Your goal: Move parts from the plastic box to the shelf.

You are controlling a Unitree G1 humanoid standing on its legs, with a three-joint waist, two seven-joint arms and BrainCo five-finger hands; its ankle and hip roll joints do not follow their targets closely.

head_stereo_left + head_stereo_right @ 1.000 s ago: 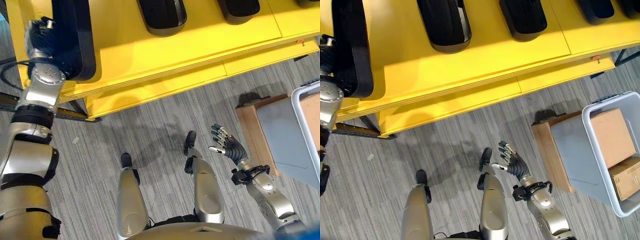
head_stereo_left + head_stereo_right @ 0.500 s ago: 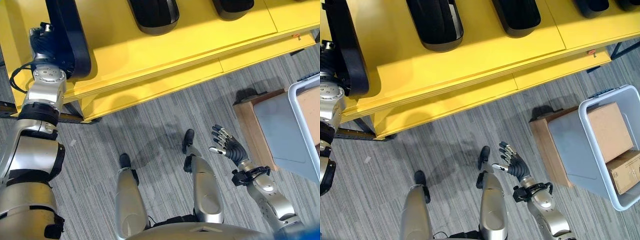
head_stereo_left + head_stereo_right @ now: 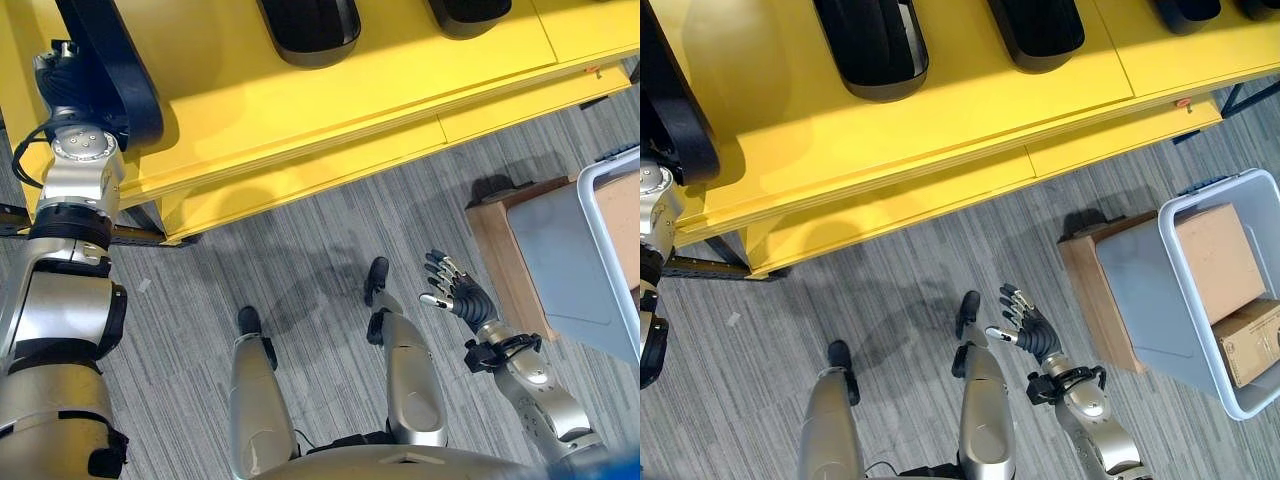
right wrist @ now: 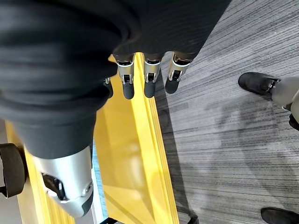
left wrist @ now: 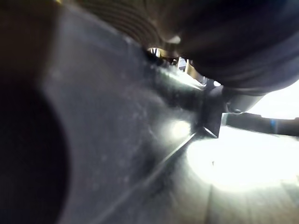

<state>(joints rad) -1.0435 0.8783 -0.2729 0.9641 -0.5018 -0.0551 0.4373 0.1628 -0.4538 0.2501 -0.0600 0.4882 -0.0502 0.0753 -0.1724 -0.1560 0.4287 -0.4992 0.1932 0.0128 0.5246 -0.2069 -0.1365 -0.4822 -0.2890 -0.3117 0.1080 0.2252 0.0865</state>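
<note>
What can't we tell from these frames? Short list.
- Left hand: its fingers lie behind the black part on the yellow shelf; grip unreadable. In the left wrist view, dark plastic sits too close to make out.
- Far ends of the other black parts: cut off by the top edge in both eye views.
- Plastic box: cut off at the right edge; only two cardboard boxes show inside.
- Right hand: open, holding nothing.

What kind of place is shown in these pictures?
Probably a workshop or small warehouse for sorting parts. A low yellow shelf carries a row of black moulded parts, a grey plastic box on the carpeted floor holds cardboard cartons, and the box stands on a wooden base.
</note>
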